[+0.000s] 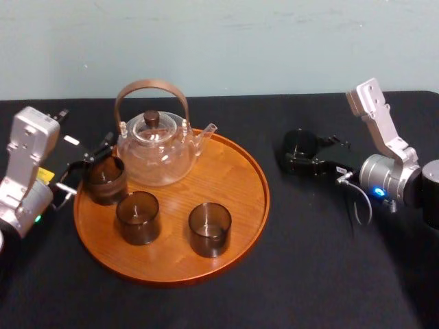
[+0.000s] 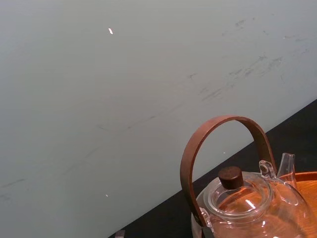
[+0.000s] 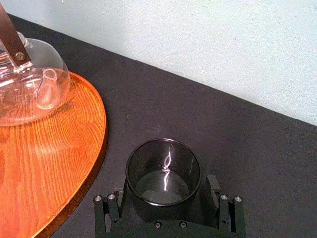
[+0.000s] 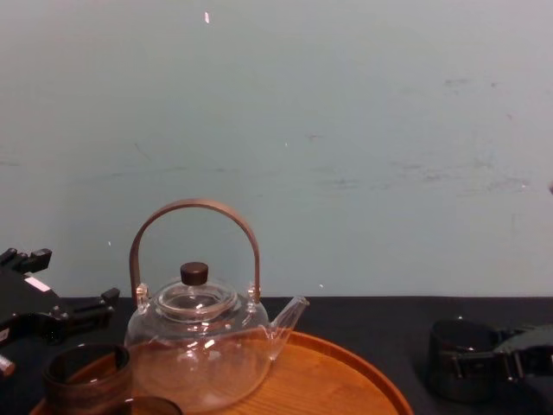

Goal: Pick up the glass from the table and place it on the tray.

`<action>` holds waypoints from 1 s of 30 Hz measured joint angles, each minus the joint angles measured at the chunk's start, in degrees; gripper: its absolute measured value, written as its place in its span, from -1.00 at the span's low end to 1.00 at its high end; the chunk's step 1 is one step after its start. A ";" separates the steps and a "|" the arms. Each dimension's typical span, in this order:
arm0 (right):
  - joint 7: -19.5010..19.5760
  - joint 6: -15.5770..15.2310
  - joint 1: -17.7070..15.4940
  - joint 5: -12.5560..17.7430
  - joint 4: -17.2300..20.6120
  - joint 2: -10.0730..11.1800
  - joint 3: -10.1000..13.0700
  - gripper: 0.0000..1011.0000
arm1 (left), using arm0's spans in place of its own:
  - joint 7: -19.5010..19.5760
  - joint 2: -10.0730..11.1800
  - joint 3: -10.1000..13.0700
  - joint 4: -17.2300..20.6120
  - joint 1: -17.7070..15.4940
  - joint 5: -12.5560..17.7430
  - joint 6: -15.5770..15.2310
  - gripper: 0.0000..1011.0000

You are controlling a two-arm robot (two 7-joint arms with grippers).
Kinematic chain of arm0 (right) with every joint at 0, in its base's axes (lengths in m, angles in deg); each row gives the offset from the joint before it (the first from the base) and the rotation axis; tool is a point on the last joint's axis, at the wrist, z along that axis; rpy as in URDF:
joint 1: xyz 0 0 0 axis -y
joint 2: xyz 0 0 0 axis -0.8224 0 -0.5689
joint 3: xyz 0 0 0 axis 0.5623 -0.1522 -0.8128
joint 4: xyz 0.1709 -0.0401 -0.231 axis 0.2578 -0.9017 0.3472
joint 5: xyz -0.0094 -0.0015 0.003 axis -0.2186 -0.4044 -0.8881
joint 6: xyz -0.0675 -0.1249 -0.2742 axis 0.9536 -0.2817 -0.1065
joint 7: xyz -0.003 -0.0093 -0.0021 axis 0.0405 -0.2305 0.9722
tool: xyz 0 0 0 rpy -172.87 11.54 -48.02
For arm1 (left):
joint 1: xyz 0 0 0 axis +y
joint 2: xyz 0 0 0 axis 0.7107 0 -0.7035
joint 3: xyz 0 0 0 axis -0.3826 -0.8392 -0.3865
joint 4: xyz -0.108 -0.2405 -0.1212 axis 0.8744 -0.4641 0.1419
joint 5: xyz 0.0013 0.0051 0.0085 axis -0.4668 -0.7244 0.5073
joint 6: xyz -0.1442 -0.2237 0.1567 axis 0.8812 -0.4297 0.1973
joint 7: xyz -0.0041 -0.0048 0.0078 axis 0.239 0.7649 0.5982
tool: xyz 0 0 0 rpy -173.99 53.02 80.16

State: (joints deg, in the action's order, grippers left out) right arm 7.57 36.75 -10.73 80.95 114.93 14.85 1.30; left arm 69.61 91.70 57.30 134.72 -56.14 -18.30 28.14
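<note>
A dark smoky glass (image 1: 300,142) stands on the black table (image 1: 309,274) right of the round wooden tray (image 1: 236,171). My right gripper (image 1: 296,159) is open around it. In the right wrist view the glass (image 3: 163,171) sits upright between the two black fingers (image 3: 113,210), a short way from the tray's rim (image 3: 101,144). The chest view shows the same glass (image 4: 451,367) low on the table with the right gripper (image 4: 497,363) at its right. My left gripper (image 1: 92,161) is open at the tray's left edge, just behind another glass (image 1: 104,179).
A clear glass teapot (image 1: 154,147) with an arched brown handle stands at the back of the tray. Two more dark glasses (image 1: 137,217) (image 1: 210,229) stand near the tray's front. Bare wood lies on the tray's right side, nearest the glass on the table.
</note>
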 joint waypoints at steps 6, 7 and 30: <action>-0.30 0.31 1.26 -1.09 -1.79 -1.00 -0.27 0.98 | 0.00 0.00 0.00 0.00 0.00 0.00 0.00 0.98; -0.33 0.35 1.41 -1.21 -2.01 -1.12 -0.31 0.98 | 0.00 0.00 0.00 0.00 0.00 0.00 0.00 0.98; -0.27 0.47 2.25 -2.23 -3.11 -1.87 -0.55 0.79 | 0.00 0.00 0.00 0.00 0.00 0.00 0.00 0.98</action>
State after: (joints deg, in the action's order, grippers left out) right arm 7.30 37.22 -8.47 78.72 111.82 12.98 0.75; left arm 69.62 91.70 57.30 134.72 -56.14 -18.30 28.14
